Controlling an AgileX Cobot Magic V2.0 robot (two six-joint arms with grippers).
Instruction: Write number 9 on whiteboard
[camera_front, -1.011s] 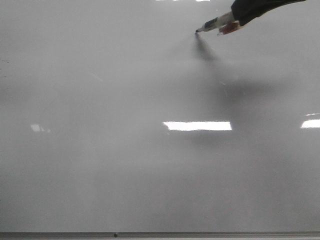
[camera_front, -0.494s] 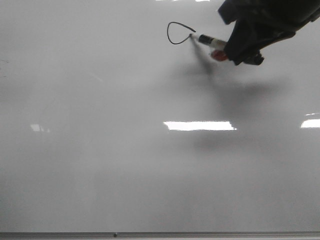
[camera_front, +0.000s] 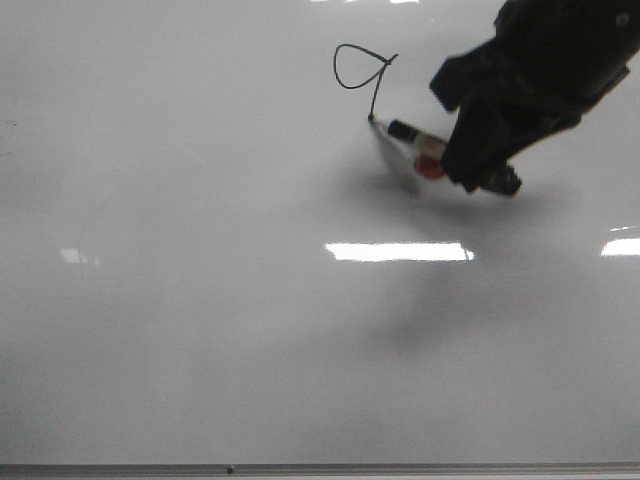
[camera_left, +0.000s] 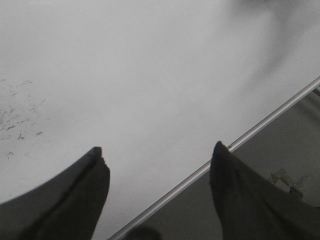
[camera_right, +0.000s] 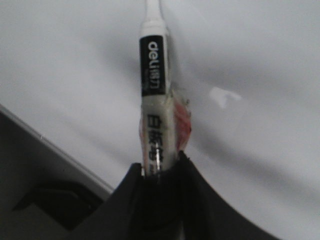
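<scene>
The number 9 (camera_front: 362, 75) is found near the far edge of the whiteboard (camera_front: 200, 330), right of centre: a small closed loop and a short stretch of tail. The tail is judged unfinished.

The marker (camera_front: 412, 133) is pinched at its rear by the right pincer (camera_front: 470, 160), its tip resting at the lower end of the tail. In the right wrist view the marker (camera_right: 156, 100) is seen clamped between the two dark fingers (camera_right: 192, 200), with the printed barrel projecting forward. The marker is judged light, stiff and smooth; a hold far from the tip gives leverage, so twisting or slipping under pressure is possible. The board looks glossy and hard, so little drag is expected and light contact should suffice.

Wide bare board lies toward the near side for the tail. The grey frame edge (camera_front: 320, 468) is well apart from the tip.

The left pincer (camera_left: 155, 165) is spread, holding nothing, above the board's frame.
</scene>
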